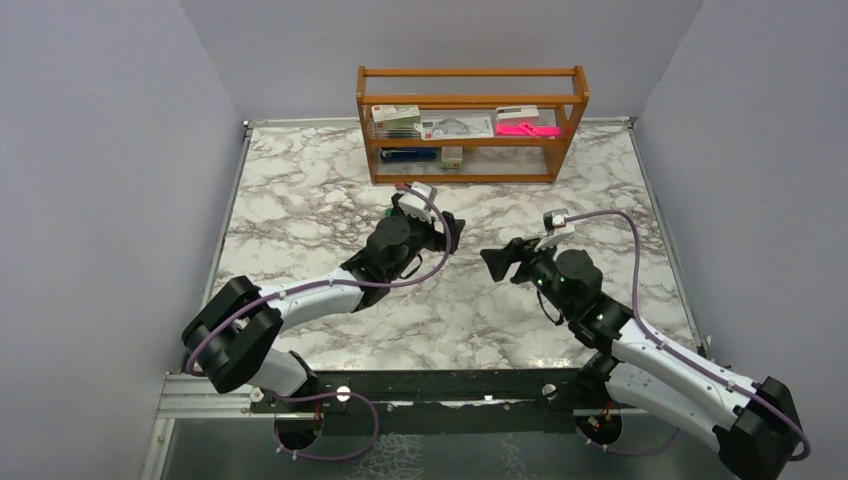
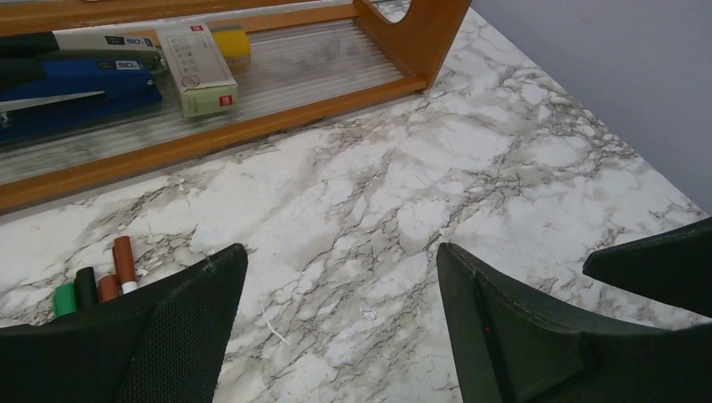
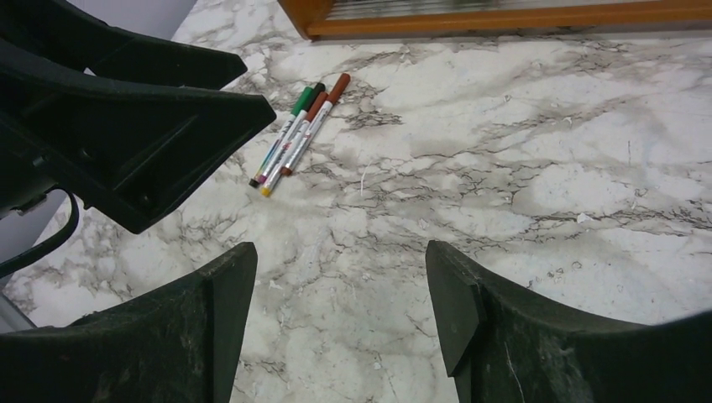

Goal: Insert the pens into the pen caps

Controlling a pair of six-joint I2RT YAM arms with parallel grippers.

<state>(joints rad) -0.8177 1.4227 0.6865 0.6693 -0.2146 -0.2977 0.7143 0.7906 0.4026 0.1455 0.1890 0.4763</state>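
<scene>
Several silvery-grey pens (image 3: 290,144) lie side by side on the marble table (image 3: 504,168), left of centre in the right wrist view. Their caps sit at the far ends: green (image 3: 302,99), black, and red-brown (image 3: 337,84). The cap ends also show in the left wrist view, green (image 2: 65,300), black (image 2: 86,286) and red-brown (image 2: 124,258), beside my left finger. My left gripper (image 2: 340,252) is open and empty, well above the table just right of the pens. My right gripper (image 3: 340,248) is open and empty, facing the left one (image 1: 452,232). The top view hides the pens.
A wooden shelf rack (image 1: 470,100) stands at the back of the table with a blue stapler (image 2: 75,84), a white box (image 2: 197,67) and a flat pink object (image 1: 527,128). Grey walls close in both sides.
</scene>
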